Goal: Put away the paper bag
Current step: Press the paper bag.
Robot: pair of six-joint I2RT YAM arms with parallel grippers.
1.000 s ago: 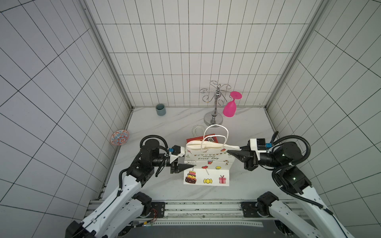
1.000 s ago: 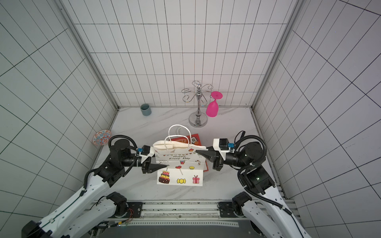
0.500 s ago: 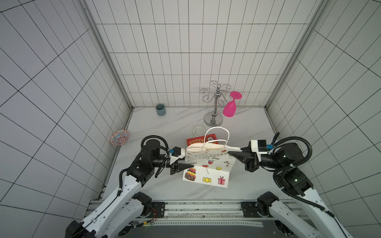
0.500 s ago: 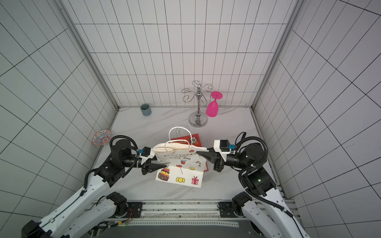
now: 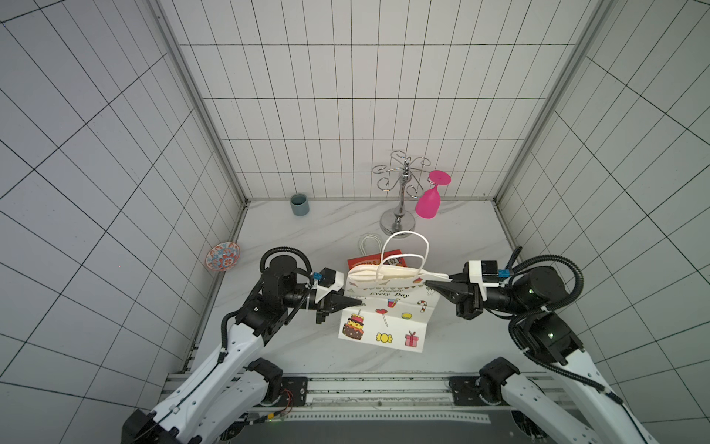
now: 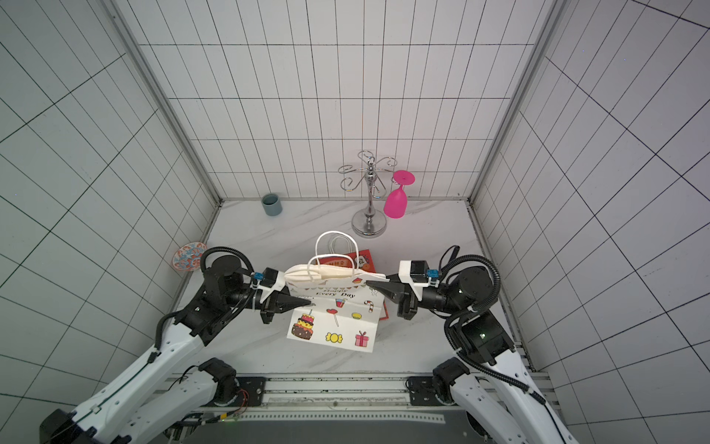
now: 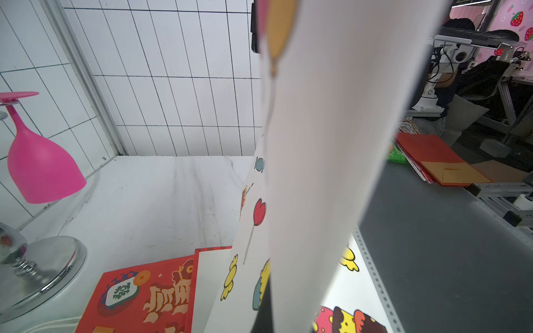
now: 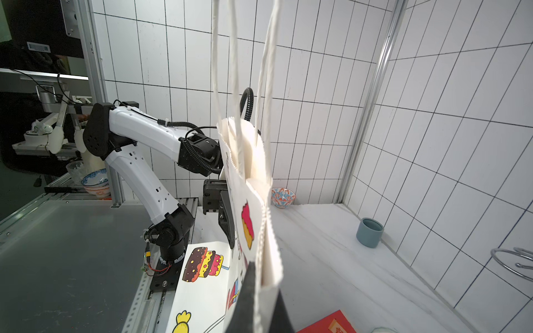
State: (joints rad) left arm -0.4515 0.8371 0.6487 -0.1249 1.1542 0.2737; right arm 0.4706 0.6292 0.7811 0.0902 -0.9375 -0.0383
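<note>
**A:** Where is the paper bag (image 5: 388, 307)?

**B:** On the robot's side of the metal stand (image 5: 398, 221), near its base. It is strung between the two arms, printed face towards the camera and white handles (image 5: 407, 250) standing up. It partly covers a red bag (image 5: 369, 261) that lies flat on the counter (image 5: 307, 238).

**A:** And the left end effector (image 5: 359, 303)?

**B:** Pinched narrow on the bag's edge, on the side away from the stand. The right wrist view shows one black finger (image 8: 227, 219) flat against the printed face, with the paper hiding the other.

**A:** The right end effector (image 5: 427, 283)?

**B:** Clamped tight on the bag's opposite upper corner. Its own wrist view shows the serrated paper rim squeezed between the two dark fingers (image 8: 249, 299).

**A:** Does the bag's bottom touch the counter?

**B:** I can't tell.
</note>
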